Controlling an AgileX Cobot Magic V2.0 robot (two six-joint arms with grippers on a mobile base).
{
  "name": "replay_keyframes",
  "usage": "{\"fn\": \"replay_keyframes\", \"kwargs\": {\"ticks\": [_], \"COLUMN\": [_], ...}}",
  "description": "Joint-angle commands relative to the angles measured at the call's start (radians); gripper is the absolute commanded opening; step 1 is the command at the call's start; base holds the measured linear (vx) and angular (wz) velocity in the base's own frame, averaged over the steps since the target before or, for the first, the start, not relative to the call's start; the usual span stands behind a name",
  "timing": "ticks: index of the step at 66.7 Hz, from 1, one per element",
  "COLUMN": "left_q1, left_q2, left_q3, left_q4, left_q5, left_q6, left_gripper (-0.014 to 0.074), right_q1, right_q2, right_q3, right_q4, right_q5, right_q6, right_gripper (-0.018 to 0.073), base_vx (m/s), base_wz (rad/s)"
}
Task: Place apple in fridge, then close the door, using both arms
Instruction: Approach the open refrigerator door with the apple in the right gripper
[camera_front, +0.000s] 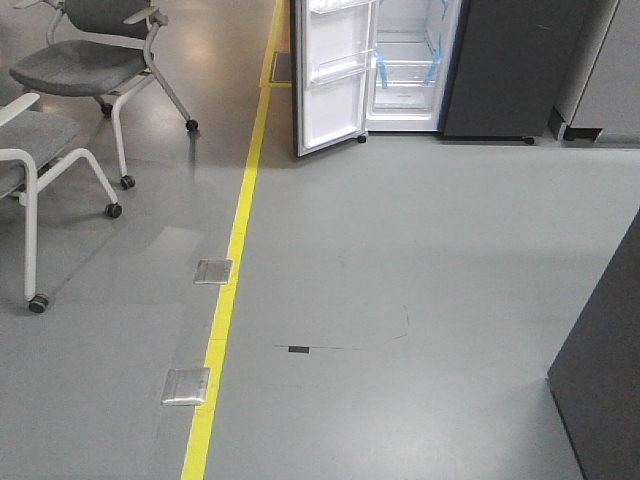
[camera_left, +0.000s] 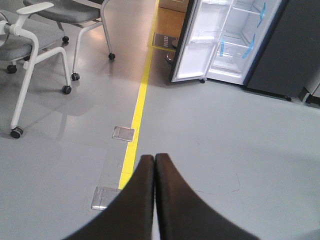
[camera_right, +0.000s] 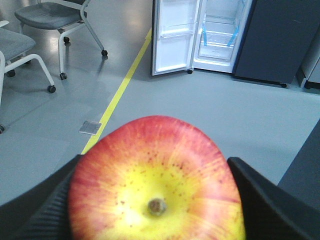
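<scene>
Right pincer (camera_right: 155, 202): clamped on the apple (camera_right: 156, 165), which fills my wrist view.
Left pincer (camera_left: 154, 160): fingers pressed together, holding nothing.
Fridge (camera_front: 405, 60): well ahead, door (camera_front: 335, 75) swung wide.
Risk: I fear jolts while driving could shake the apple loose.

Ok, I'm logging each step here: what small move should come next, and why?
Probably drive forward toward the fridge, with the right pincer shut on the apple. The door already stands open, but the fridge sits far across the floor, likely beyond either arm's reach. The left pincer is shut and empty.
</scene>
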Motion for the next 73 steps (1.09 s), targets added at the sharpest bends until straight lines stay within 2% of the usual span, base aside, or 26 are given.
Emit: {"fn": "replay_keyframes", "kwargs": {"ticks": [1,73], "left_q1": [-0.002,-0.002], "left_q2": [-0.016,-0.016], "left_q3": [0.018,0.018], "left_q4": [0.000,0.000], "left_q5": [-0.077,-0.077], "left_q6": [0.000,0.000], "left_gripper": [-0.0006,-0.0006], "right_q1": [0.002,0.002], "right_q2": [0.007,0.007], "right_q3": [-0.023,-0.023], "right_q4": [0.010,0.010], "right_q5": [-0.088,-0.086], "right_q6": [0.002,0.002], "right_gripper": [0.0176,0.0176], "base_vx": [0.09,0.13], "base_wz": [0.01,0.00]}}
